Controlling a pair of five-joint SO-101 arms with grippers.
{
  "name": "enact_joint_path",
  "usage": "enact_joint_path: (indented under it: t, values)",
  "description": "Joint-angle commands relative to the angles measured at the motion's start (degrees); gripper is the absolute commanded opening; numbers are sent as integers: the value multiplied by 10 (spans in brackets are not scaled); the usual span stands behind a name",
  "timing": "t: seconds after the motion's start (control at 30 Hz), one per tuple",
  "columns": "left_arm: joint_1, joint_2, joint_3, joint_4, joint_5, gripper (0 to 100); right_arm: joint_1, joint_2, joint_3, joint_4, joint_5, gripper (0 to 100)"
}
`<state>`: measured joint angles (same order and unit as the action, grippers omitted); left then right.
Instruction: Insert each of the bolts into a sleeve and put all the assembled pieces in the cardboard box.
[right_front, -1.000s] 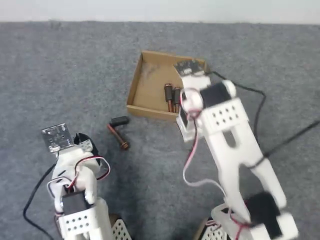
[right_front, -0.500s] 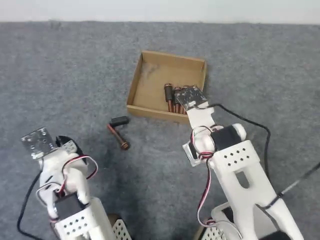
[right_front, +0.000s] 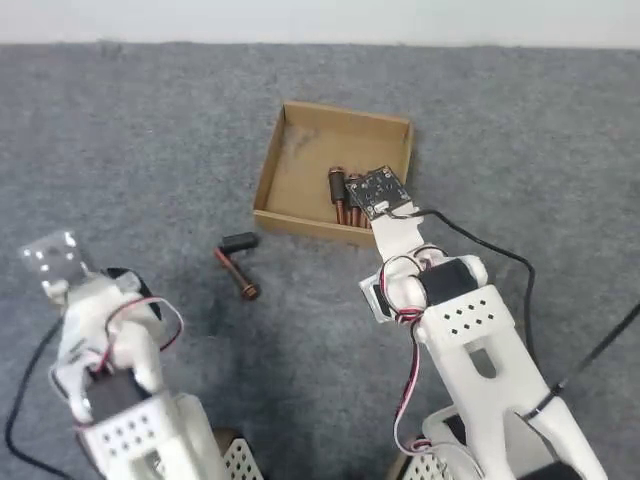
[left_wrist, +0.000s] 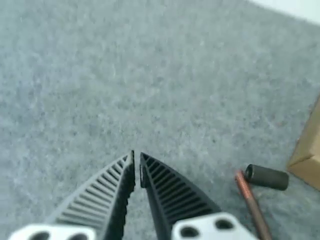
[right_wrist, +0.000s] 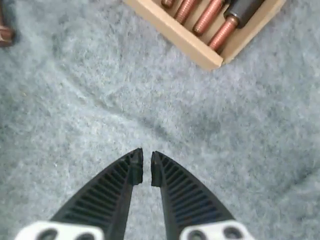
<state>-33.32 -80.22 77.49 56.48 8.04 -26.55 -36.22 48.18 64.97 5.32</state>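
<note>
Jaws on both arms are sitting clenched and empty, since one bolt (right_front: 233, 272) and sleeve (right_front: 240, 241) are lying unjoined outside the cardboard box (right_front: 300, 170).

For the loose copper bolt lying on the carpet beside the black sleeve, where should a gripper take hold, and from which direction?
Grip the copper-coloured threaded bolt on its shank, towards the head end, which points away from the short black cylindrical sleeve. It lies flat on the grey carpet, so the best approach is probably straight down from above, jaws set across its length.
</note>
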Motion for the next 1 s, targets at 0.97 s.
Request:
enact_joint_path:
  t: [0.97]
  values:
    - [-212,646,-210,-215,136,12,-163,311,-296,-137,139,74]
